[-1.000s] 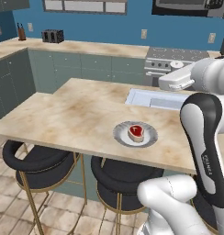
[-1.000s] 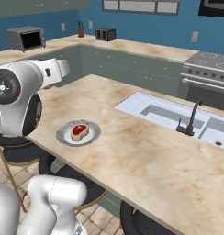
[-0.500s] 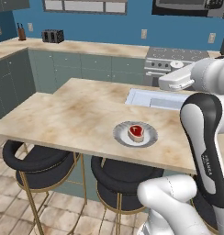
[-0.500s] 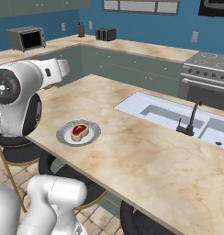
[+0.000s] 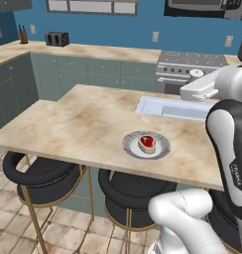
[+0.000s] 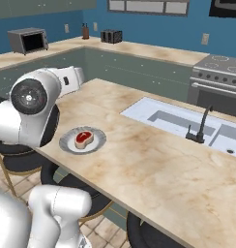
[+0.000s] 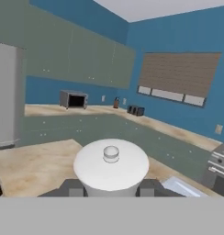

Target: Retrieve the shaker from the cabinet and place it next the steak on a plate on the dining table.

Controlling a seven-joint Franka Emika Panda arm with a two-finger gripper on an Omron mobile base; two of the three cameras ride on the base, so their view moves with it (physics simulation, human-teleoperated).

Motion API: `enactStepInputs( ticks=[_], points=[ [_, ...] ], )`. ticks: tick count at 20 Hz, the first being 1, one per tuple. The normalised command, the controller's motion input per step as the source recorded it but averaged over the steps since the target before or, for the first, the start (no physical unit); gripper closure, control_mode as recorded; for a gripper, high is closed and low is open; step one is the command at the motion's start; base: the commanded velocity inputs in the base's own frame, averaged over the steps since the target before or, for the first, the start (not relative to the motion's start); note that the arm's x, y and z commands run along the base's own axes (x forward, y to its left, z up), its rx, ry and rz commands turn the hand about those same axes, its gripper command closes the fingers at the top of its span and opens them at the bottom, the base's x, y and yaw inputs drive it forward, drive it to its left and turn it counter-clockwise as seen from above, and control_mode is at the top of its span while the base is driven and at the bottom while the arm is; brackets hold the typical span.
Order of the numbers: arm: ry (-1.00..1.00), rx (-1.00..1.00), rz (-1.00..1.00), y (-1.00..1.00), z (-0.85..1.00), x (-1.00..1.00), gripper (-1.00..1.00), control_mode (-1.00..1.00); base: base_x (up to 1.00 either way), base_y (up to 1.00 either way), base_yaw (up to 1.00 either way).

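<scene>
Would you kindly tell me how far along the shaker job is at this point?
Done: the shaker with the pale whitish top is out of the cabinet. In hand: the gripper is shut on it and holds it above the beige marbled dining table. Left: setting it down next to the red raw steak on the round grey plate, where no shaker stands yet.

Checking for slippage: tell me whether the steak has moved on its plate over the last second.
No. In the left base view the steak sits at the same spot on the plate, just as near the sink.
</scene>
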Motion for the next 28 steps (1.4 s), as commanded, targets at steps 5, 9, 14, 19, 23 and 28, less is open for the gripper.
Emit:
enactStepInputs(
  ticks=[5, 9, 14, 19, 23, 28],
  points=[
    [0.0, 0.0, 0.15, -0.24, -0.05, 0.3, 1.0, -1.0, 0.0, 0.0, 0.0],
    [0.05, 0.0, 0.19, -0.4, -0.34, 0.38, 1.0, -1.0, 0.0, 0.0, 0.0],
    [0.07, 0.01, 0.14, -0.22, -0.39, 0.09, 1.0, -1.0, 0.0, 0.0, 0.0],
    [0.0, 0.02, 0.03, -0.18, -0.4, 0.0, 1.0, -1.0, 0.0, 0.0, 0.0],
    [0.0, 0.0, 0.0, -0.01, -0.47, 0.0, 1.0, -1.0, 0.0, 0.0, 0.0],
    [0.04, 0.0, 0.0, 0.0, -0.37, 0.0, 1.0, -1.0, 0.0, 0.0, 0.0]
  ],
)
